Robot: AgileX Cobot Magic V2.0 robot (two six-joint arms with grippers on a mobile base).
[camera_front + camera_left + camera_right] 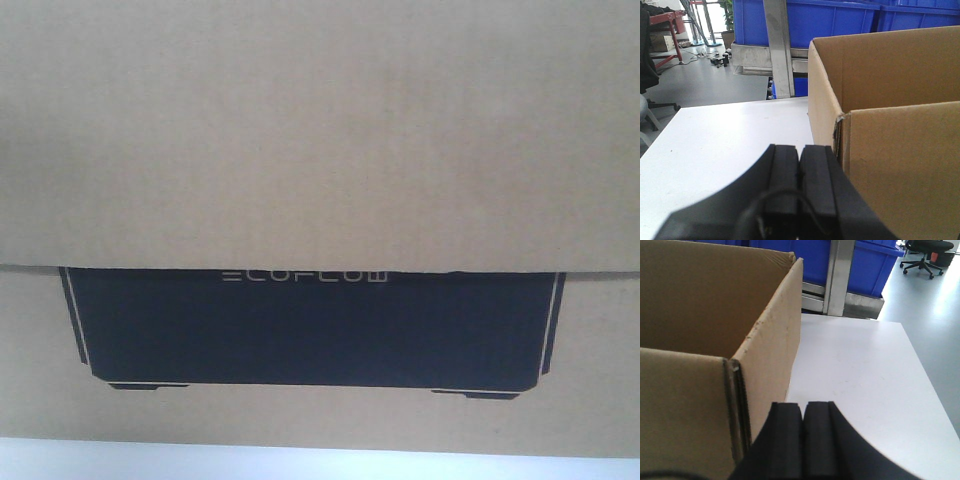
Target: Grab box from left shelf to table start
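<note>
box: i see the box (320, 150) sitting on the counter (725, 135), open top up, its black ecoflow panel (310, 325) facing my front camera and filling the view.
left gripper: left gripper (799, 195) sits just beside the box's left wall, jaws clenched together on nothing, so it acts as a flat pusher, i judge.
right gripper: right gripper (802, 440) mirrors it by the right wall, jaws likewise pressed together and empty.
shelf: the left shelf (777, 50) with blue bins (805, 20) stands beyond the counter's far edge.
stage: looks delivered; backing both arms off seems next.

White table (730, 135), open cardboard box (900, 150) resting on it
</note>
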